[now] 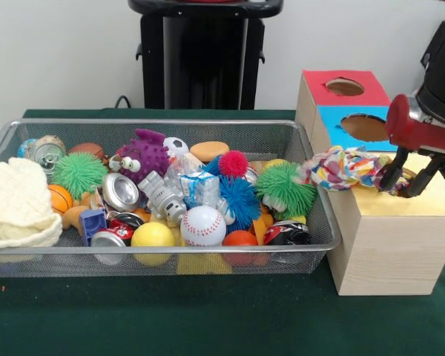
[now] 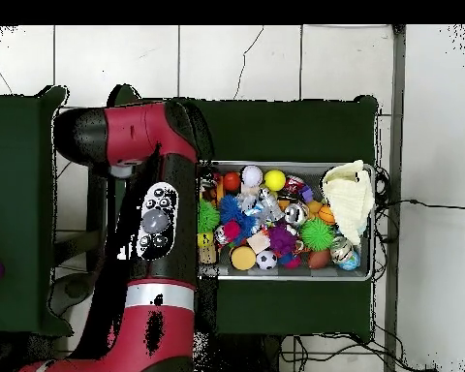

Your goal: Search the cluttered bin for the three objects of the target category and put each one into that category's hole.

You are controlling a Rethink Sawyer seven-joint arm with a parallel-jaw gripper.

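While soft dotted cloth [image 1: 341,169] lies crumpled on yellow box top [image 1: 430,204], hand [image 1: 409,176] hangs half closed, jaws on its edge.

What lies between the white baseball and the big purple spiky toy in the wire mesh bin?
In the front view, a small silver-grey toy robot lies between the white baseball and the purple spiky toy, inside the silver wire mesh bin.

Bright, even room light, soft shadows under the wire bin [image 1: 7,133], slightly soft focus.
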